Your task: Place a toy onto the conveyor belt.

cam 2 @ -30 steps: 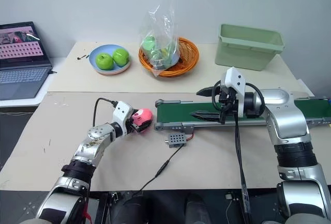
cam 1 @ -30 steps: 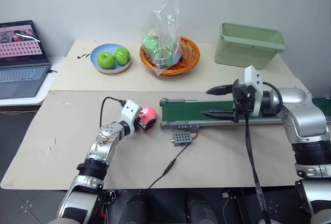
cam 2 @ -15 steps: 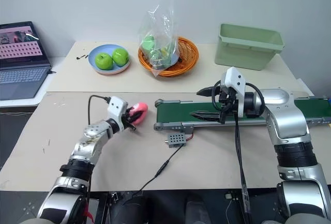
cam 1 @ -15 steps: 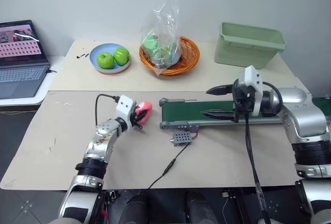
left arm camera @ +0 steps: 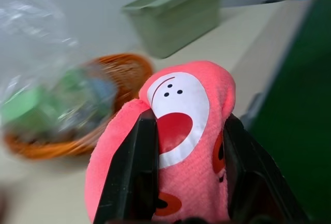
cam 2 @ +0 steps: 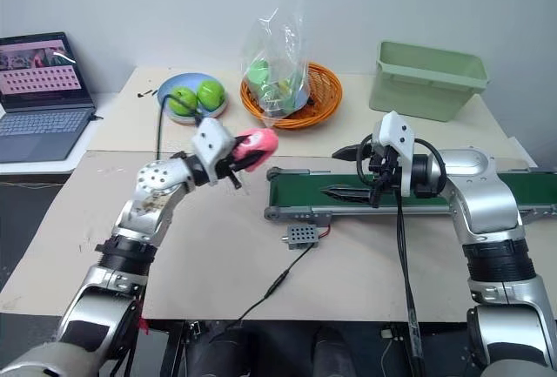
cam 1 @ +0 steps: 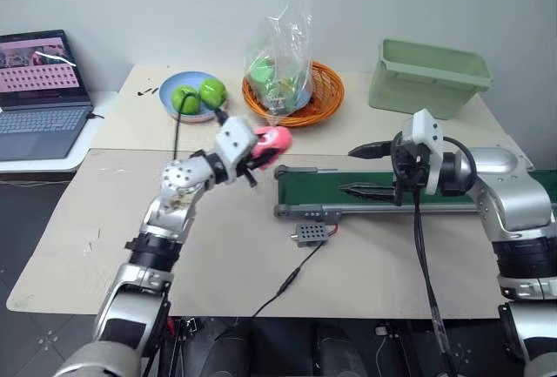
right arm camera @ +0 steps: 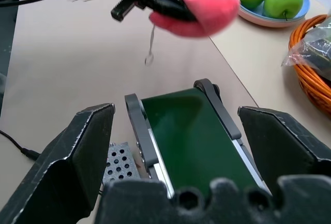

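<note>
Pinching toy [cam 1: 271, 140], left tool [cam 1: 254, 156] near conveyor belt [cam 1: 365, 187] end.

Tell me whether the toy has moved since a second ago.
Yes. The toy, clamped in the left gripper, has risen off the table and shifted toward the near end of the conveyor belt.

Bare tabletop [cam 1: 104, 220] open left of the belt [cam 1: 383, 187], left belt end uncovered, right gripper [cam 1: 365, 170] spread over its middle, small grey box [cam 1: 309, 234] and cable [cam 1: 287, 283] just before the frame, basket [cam 1: 324, 98] and bin [cam 1: 426, 77] behind
</note>
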`<state>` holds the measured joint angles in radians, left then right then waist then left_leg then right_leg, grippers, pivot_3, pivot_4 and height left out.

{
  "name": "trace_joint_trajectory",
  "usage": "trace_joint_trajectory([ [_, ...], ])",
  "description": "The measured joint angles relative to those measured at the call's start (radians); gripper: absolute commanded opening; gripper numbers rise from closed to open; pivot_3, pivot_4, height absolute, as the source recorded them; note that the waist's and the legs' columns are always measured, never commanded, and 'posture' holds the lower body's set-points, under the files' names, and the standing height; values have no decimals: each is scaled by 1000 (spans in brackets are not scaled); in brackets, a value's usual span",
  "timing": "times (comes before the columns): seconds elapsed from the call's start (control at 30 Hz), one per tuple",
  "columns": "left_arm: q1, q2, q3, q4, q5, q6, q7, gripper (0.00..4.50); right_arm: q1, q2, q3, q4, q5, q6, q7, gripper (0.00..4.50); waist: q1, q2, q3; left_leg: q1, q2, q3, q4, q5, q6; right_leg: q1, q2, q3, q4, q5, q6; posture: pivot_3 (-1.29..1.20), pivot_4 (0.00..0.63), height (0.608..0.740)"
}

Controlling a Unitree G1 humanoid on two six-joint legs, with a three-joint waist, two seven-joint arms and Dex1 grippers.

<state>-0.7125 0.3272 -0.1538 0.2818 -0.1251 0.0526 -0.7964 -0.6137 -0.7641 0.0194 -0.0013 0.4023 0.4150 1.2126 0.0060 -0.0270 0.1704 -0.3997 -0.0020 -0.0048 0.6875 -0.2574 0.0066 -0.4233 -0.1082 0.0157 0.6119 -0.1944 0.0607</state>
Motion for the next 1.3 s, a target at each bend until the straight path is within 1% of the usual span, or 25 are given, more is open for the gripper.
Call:
trace_joint_trajectory([
  [0.17,-77,-46,-91,186,42,-62,-108,1385,30,-18,-23,-44,14,12,-18,4500,-2,0,0,0,0,0,0,0,0,0,0,0,0,0,0,0,150,740],
  [0.3,-119,-60,-156,323,133,-165,-117,1385,47,-36,-39,-67,15,32,-28,4500,-6,0,0,0,0,0,0,0,0,0,0,0,0,0,0,0,150,740],
  [0.43,-159,-85,-173,407,173,-226,-115,1385,63,-45,-50,-88,17,40,-37,4500,-6,0,0,0,0,0,2,0,1,0,0,0,0,0,0,0,150,740],
  [0.47,-167,-91,-173,424,177,-230,-114,1933,73,-51,-56,-94,21,42,-37,4500,-5,0,0,-1,0,0,2,0,1,0,0,0,0,0,0,0,150,740],
  [0.5,-173,-93,-172,436,178,-232,-114,2128,78,-53,-60,-95,24,45,-37,4500,-5,0,0,-1,0,0,2,-1,1,0,0,0,0,0,0,0,150,740],
  [0.57,-180,-100,-168,451,177,-235,-114,2911,80,-55,-68,-98,29,48,-38,4500,-7,0,0,-1,0,0,4,-1,2,0,0,0,0,0,0,0,150,740],
  [0.6,-180,-101,-167,454,177,-238,-114,3147,80,-58,-70,-101,32,49,-38,4500,-8,0,0,-1,0,0,5,-1,2,0,0,0,0,0,0,0,150,740],
  [0.63,-180,-101,-166,455,177,-238,-115,3679,80,-60,-70,-105,33,49,-38,4500,-9,0,0,-1,0,0,5,-1,2,0,0,0,0,0,0,0,150,740],
  [0.67,-180,-101,-164,455,177,-238,-115,3868,80,-62,-70,-106,33,49,-39,4500,-10,0,0,-1,0,0,5,-1,2,0,0,0,0,0,0,0,150,740],
  [0.7,-181,-101,-160,455,176,-238,-116,4311,80,-62,-70,-106,33,49,-39,4500,-10,0,0,-1,0,0,6,-1,2,0,0,0,0,0,0,0,150,740],
  [0.73,-181,-101,-157,455,175,-237,-117,4410,80,-62,-70,-106,33,49,-39,4500,-10,0,0,-1,0,0,6,-1,2,0,0,0,0,0,0,0,150,740],
  [0.87,-181,-105,-132,447,162,-212,-117,4410,78,-61,-70,-105,33,49,-39,4500,-9,0,0,-1,0,0,6,-1,2,0,0,0,0,0,1,0,150,740],
  [1.07,-187,-131,-74,381,122,-128,-103,4410,67,-61,-67,-93,33,49,-38,4500,-7,0,0,-3,0,-1,7,-1,2,-1,0,0,0,0,1,0,150,740],
  [1.3,-194,-147,19,240,4,72,-93,4410,50,-60,-62,-85,32,49,-35,4500,-11,0,0,-3,0,-1,7,-1,2,-1,0,0,0,0,1,0,150,740],
])
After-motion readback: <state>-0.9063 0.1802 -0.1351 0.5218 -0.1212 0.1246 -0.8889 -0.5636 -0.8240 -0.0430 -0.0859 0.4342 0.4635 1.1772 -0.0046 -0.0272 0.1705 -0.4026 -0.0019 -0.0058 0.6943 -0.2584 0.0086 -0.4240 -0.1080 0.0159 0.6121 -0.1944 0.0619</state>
